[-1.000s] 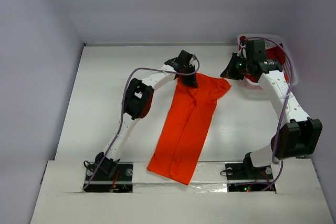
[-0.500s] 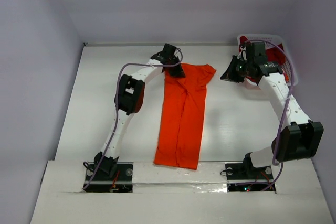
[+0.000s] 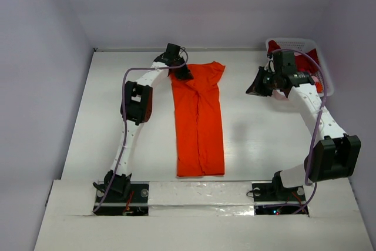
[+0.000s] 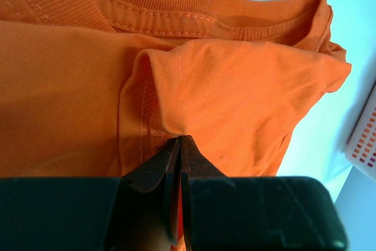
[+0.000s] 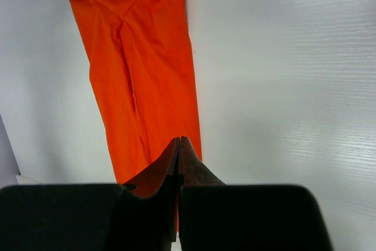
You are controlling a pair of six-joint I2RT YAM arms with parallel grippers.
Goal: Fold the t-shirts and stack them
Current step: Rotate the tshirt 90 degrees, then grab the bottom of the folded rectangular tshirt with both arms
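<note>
The left gripper [image 4: 179, 138] is squeezing its two fingers tight together, and they are pinching a little fold of the orange t-shirt [image 4: 247, 92] just below the collar [image 4: 194, 19]. The right gripper [image 5: 178, 139] is pressing its fingers together too, but nothing is sitting between them. It is hanging in the air above the table [image 3: 106, 116] and touching no cloth. The orange t-shirt is lying flat on the table as one long, thin strip. Its long way is running from the far side, where the collar is, down to the near edge between the two arms. The left gripper is sitting on the far left corner of that strip. The right gripper is hanging off to the right of the far end, well apart from the shirt, near the white basket [image 3: 292, 43], where some red cloth [image 3: 306, 63] is showing. I think the next fold is going to bring one end of the strip over the other. The left arm is nearer for that, since it is holding the far end.
</note>
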